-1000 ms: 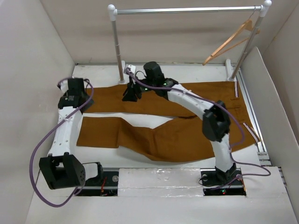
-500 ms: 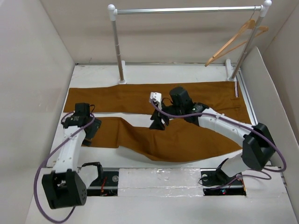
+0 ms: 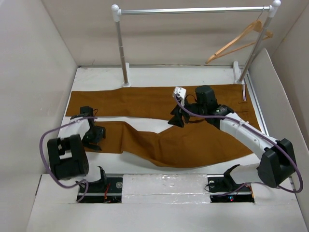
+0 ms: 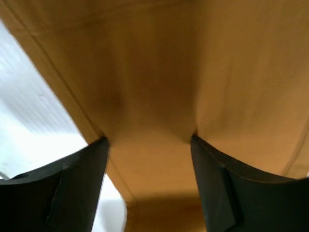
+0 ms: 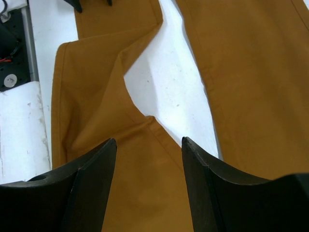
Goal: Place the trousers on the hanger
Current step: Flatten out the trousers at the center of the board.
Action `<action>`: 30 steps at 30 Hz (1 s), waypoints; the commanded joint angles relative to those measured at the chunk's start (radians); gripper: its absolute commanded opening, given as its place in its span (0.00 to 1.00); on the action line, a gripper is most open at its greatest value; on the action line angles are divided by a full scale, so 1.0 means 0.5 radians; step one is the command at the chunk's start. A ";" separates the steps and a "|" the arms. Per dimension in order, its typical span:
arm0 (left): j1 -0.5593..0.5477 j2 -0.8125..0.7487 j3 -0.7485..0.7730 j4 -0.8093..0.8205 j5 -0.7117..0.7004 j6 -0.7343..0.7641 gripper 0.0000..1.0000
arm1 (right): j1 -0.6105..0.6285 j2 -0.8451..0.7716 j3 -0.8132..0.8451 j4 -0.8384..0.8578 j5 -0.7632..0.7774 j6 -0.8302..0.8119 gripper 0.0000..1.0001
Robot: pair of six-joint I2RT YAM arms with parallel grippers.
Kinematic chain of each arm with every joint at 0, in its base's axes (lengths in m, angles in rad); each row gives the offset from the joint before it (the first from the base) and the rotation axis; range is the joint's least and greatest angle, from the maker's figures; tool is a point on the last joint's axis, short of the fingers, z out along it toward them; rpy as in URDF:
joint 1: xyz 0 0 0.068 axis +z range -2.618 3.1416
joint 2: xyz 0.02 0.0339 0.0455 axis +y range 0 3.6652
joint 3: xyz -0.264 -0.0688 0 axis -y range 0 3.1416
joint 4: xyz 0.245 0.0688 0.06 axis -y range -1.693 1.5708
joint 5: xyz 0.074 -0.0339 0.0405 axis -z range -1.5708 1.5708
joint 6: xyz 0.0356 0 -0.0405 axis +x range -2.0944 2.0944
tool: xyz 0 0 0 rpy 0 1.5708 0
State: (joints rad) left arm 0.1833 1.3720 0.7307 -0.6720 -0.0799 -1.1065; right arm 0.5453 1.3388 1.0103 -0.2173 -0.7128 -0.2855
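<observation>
The rust-brown trousers [image 3: 203, 140] lie flat on the white table, waist at the right, both legs running left. The tan wooden hanger [image 3: 235, 44] hangs tilted on the rail at the far right, apart from both arms. My left gripper [image 3: 93, 139] is down at the cuff end of the near leg. In the left wrist view it [image 4: 149, 140] is open, its fingertips against the cloth [image 4: 154, 72]. My right gripper [image 3: 176, 119] hovers over the crotch where the legs split. In the right wrist view it [image 5: 149, 140] is open and empty above the cloth [image 5: 251, 58].
A silver rail [image 3: 193, 9] on white posts [image 3: 120, 48] spans the back of the table. Pale walls close in the left and the right side [image 3: 282, 96]. A strip of bare white table [image 5: 169, 82] shows between the two legs.
My right gripper has moved from the far leg at the left to the right and nearer, over the crotch. My left arm has folded back, its gripper coming down onto the near leg's cuff.
</observation>
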 commanded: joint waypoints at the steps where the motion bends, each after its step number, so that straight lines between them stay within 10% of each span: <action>1: 0.005 0.198 0.005 0.058 -0.049 -0.036 0.63 | -0.060 -0.061 0.053 -0.022 -0.053 -0.043 0.62; 5: 0.123 0.376 -0.004 0.205 -0.055 0.031 0.00 | -0.124 -0.091 0.093 -0.059 -0.041 -0.006 0.61; 14: 0.866 0.355 0.201 0.215 -0.233 0.498 0.00 | -0.284 -0.143 0.112 -0.142 0.020 0.065 0.61; 24: 0.934 0.183 0.474 0.264 -0.049 0.728 0.00 | -0.207 -0.012 0.204 -0.213 0.097 0.074 0.68; 30: 0.934 0.009 0.564 0.120 0.056 0.854 0.39 | -0.170 -0.008 0.237 -0.237 0.149 0.095 0.74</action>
State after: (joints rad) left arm 0.6479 1.4544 0.9722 -0.5804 -0.0696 -0.7261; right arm 0.4480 1.3388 1.0752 -0.3378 -0.6498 -0.2470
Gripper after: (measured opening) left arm 0.348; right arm 0.738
